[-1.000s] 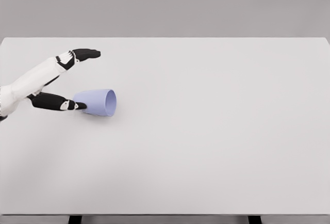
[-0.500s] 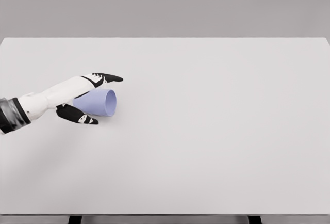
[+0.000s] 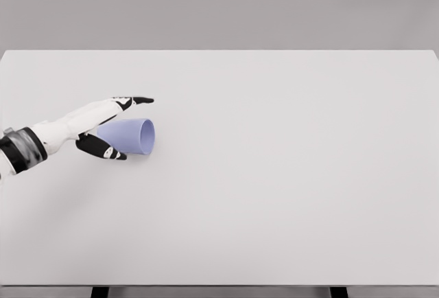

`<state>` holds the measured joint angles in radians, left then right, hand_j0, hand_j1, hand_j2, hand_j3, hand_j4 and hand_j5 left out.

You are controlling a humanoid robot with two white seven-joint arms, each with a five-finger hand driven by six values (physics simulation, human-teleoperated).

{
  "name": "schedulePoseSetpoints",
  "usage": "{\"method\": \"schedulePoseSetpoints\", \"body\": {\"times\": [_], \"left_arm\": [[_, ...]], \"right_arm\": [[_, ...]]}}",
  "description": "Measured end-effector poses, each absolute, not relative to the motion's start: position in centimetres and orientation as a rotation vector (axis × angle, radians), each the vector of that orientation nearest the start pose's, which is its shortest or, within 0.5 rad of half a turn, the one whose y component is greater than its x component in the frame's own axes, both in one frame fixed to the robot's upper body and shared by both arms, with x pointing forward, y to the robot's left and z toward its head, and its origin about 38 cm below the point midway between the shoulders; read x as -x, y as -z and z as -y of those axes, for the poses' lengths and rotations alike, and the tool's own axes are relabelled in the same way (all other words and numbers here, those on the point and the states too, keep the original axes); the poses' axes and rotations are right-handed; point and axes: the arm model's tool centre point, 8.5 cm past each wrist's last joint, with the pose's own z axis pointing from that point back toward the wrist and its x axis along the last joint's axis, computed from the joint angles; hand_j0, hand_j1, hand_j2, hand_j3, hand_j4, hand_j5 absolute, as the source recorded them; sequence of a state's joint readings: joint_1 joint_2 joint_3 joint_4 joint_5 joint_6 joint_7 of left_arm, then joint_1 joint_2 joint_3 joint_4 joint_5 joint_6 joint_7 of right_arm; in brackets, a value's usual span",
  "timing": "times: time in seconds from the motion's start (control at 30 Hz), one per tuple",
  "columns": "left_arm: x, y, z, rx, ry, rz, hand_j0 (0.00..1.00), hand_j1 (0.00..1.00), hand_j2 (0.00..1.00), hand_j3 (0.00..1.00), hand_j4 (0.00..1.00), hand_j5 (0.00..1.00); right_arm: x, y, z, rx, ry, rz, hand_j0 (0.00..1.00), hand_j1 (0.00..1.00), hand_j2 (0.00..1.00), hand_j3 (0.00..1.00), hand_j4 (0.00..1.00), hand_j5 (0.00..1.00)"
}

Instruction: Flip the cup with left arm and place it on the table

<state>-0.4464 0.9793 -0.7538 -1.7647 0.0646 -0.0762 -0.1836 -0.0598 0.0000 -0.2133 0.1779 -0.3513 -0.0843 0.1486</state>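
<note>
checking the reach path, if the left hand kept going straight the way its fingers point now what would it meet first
The left hand points right, already straddling the lilac cup lying on its side. Going on, the palm would likely meet the cup's closed base first; beyond it only bare table shows. Depth is uncertain.

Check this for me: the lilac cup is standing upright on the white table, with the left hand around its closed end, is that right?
Not quite. The head view shows the lilac cup lying on its side on the white table, its open mouth facing right. The rest holds: the left hand is at its closed end, fingers above and thumb below it.
</note>
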Motion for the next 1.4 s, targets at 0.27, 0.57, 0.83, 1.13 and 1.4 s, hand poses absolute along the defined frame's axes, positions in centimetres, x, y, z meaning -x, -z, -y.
{"method": "schedulePoseSetpoints", "body": {"times": [0.27, 0.57, 0.83, 1.13, 1.4], "left_arm": [[-38.1, -17.7, -27.8, -0.149, 1.446, 1.432, 1.0, 1.0, 1.0, 1.0, 1.0, 1.0], [-38.8, -17.9, -28.0, -0.183, 1.407, 1.398, 1.0, 1.0, 1.0, 1.0, 1.0, 1.0], [-38.7, -16.4, -27.7, -0.184, 1.396, 1.33, 1.0, 1.0, 1.0, 1.0, 1.0, 1.0], [-38.8, -15.7, -28.0, -0.207, 1.362, 1.272, 0.71, 0.71, 0.71, 0.71, 0.71, 0.71], [-38.7, -15.4, -28.3, -0.208, 1.332, 1.229, 0.63, 0.63, 0.63, 0.63, 0.63, 0.63]], "right_arm": [[0.8, 25.7, 25.2, -0.04, 0.563, 0.027, 1.0, 1.0, 1.0, 1.0, 1.0, 1.0], [0.8, 25.7, 25.2, -0.04, 0.563, 0.027, 1.0, 1.0, 1.0, 1.0, 1.0, 1.0], [0.8, 25.7, 25.2, -0.04, 0.563, 0.027, 1.0, 1.0, 1.0, 1.0, 1.0, 1.0], [0.8, 25.7, 25.2, -0.04, 0.563, 0.027, 1.0, 1.0, 1.0, 1.0, 1.0, 1.0], [0.8, 25.7, 25.2, -0.04, 0.563, 0.027, 1.0, 1.0, 1.0, 1.0, 1.0, 1.0]]}}
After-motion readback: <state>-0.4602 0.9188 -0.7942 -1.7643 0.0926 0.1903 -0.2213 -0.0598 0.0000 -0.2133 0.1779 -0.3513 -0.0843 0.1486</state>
